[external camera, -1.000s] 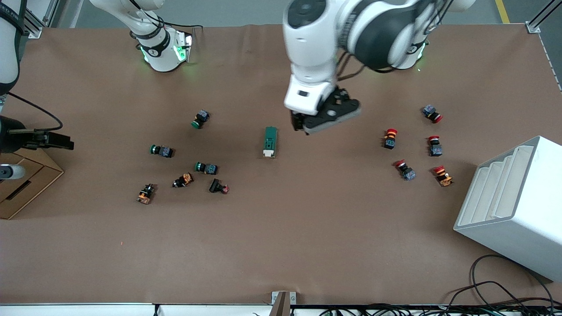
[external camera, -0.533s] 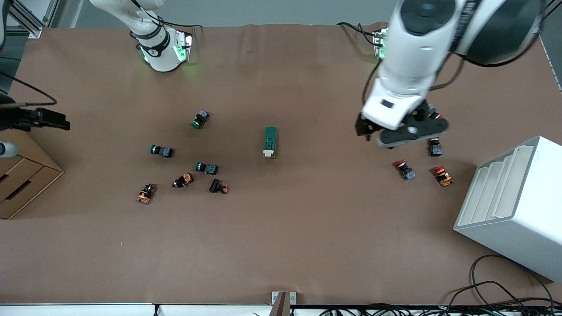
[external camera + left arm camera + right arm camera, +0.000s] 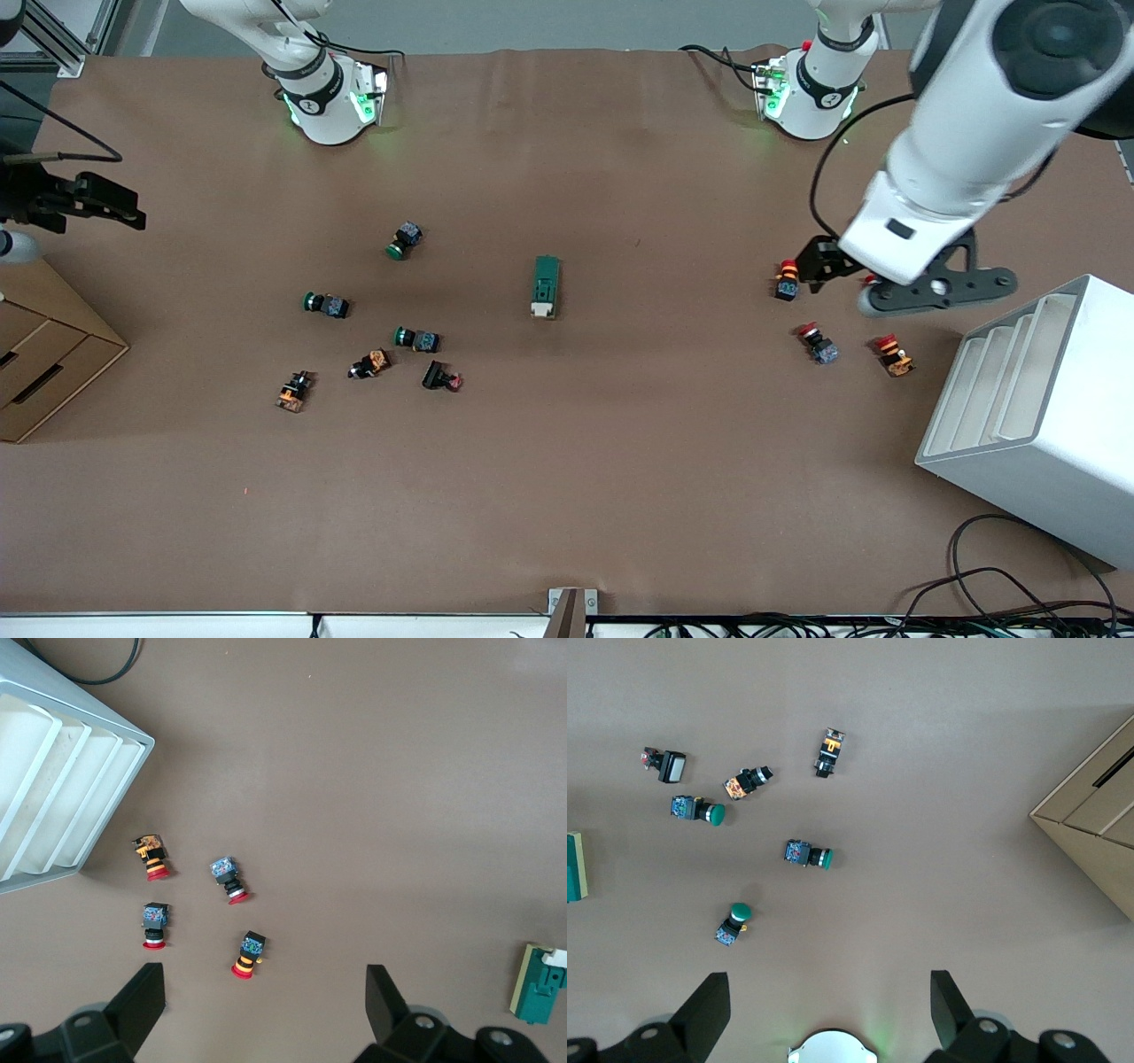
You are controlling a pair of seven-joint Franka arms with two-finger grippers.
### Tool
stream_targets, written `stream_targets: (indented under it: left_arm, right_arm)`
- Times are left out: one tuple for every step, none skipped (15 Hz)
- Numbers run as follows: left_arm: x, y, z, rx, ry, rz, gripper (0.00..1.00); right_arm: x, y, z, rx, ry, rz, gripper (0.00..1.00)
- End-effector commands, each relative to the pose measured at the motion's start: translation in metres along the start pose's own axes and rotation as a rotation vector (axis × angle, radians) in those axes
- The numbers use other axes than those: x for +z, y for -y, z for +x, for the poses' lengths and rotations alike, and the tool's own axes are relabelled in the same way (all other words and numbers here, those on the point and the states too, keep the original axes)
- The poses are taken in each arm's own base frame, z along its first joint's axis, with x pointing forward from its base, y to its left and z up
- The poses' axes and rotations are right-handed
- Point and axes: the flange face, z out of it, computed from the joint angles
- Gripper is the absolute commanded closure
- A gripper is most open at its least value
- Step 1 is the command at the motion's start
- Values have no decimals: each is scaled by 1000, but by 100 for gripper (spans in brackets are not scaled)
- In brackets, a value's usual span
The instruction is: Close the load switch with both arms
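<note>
The load switch point(image 3: 546, 285), a dark green block with a cream-white end, lies on the brown table mid-way between the two arms; its white end points toward the front camera. It also shows at the edge of the left wrist view point(image 3: 540, 983) and of the right wrist view point(image 3: 574, 866). My left gripper point(image 3: 828, 266) is open and empty, up over the red push buttons, well away from the switch; the left wrist view point(image 3: 266, 1010) shows it wide open. My right gripper point(image 3: 111, 206) is open and empty point(image 3: 830, 1010), high over the table's edge at the right arm's end.
Red push buttons point(image 3: 787, 279) point(image 3: 817, 343) point(image 3: 893, 354) lie under and near the left gripper. A white slotted rack point(image 3: 1036, 416) stands at the left arm's end. Green buttons point(image 3: 405, 240) point(image 3: 325, 304) point(image 3: 416, 338) and orange ones point(image 3: 369, 363) lie toward the right arm's end, by a cardboard box point(image 3: 44, 363).
The left arm has swung from beside the load switch toward its own end of the table, now over the red buttons. The right gripper has drifted toward its base's edge of the table.
</note>
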Motion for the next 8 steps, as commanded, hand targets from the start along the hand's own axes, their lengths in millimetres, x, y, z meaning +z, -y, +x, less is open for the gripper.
stream_targets:
  left_arm:
    - [-11,15,-3,8,7,-27,0]
    - [-15,21,-2,31,5,-32,0]
    - [-24,28,-6,66,-12,-31,0]
    - [-31,42,-5,95,-24,-29,0]
    - [-35,57,-6,128,-30,-16,0]
    - [-35,67,-7,155,-25,-14,0]
    - [-36,82,-8,160,-8,-22,0]
    - [-38,98,-7,165,1,-45,0]
  right_arm:
    - [-10,0,-19,5,-30,10,0]
    - [-15,1,-23,7,-38,11,0]
    - [-17,0,-27,8,-32,12,0]
    - [-19,0,-31,9,-34,14,0]
    - [-26,0,-37,9,-49,13,0]
    - [-29,0,-39,6,-55,13,0]
    - [-30,1,-39,6,-58,13,0]
    - [-28,1,-38,5,-55,13,0]
